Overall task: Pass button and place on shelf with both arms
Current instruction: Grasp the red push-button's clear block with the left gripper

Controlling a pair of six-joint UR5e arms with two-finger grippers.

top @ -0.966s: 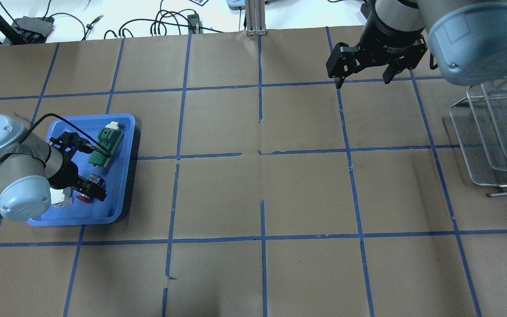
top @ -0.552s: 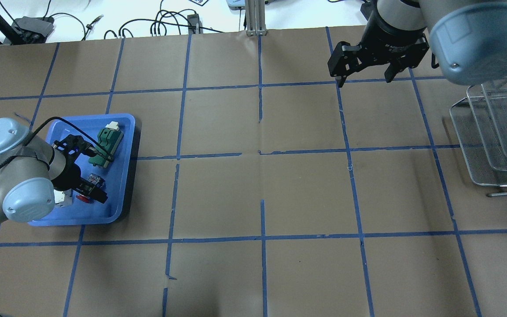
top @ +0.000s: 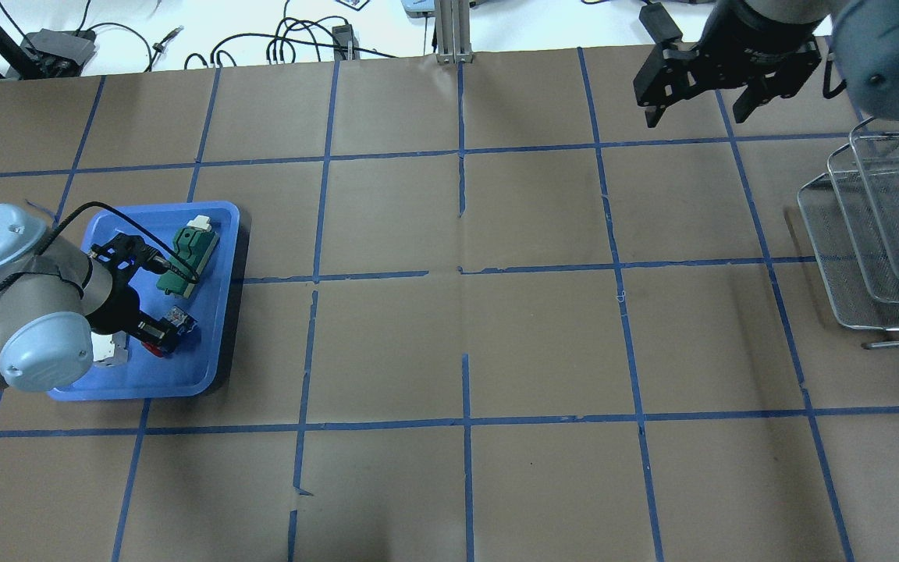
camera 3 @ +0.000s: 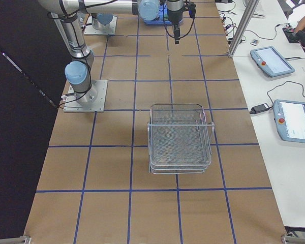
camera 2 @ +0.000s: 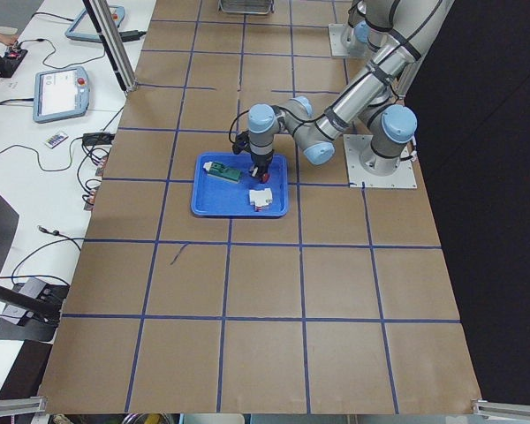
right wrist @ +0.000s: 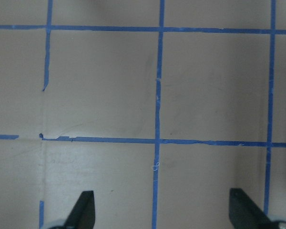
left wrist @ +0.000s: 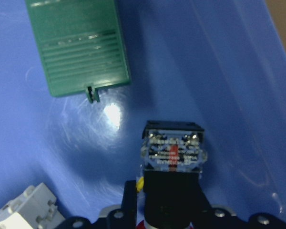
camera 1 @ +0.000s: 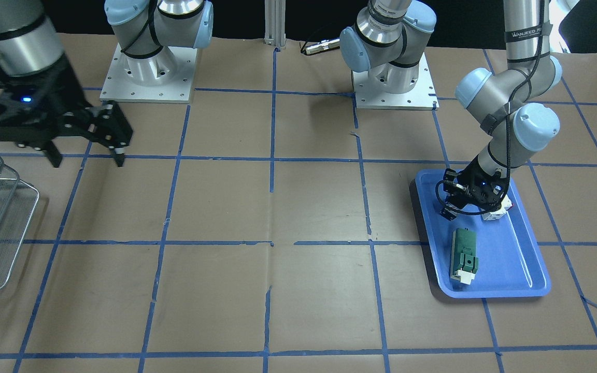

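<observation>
Gripping, item one: left tool (top: 164, 337), low inside the blue tray (top: 211, 367), jaws drawn narrow onto the black body of the button (left wrist: 172, 155). A second ago the same jaws stood wider around it; this grasp is the main change. The button lies on its side, clear terminal end pointing away from the wrist, red cap back toward the palm (barely showing in the wrist view). Whether it has left the tray floor cannot be told.

Item two: white block (top: 110, 351), on the tray just beside the left tool, untouched.

Item three: green module (top: 188, 250), further along the same tray, apart from the button, position unchanged.

Item four: desk (top: 465, 336), brown paper with a blue tape grid, stretching between the two arms.

Item five: right tool (top: 695, 117), jaws wide, holding nothing, hanging above the far side of the desk. Over the last second it has drifted toward the shelf's end and well away from the tray.

Item six: shelf (top: 847, 257), wire rack at the desk's right end, button not yet there.

Assessment: the pick-up looks secured or nearly so. Lift, carry to the middle, hand-over and shelving all remain. The right tool's drift widens the gap the pass must cross, so it will likely need to come back toward the centre before the left arm can present the button.
</observation>
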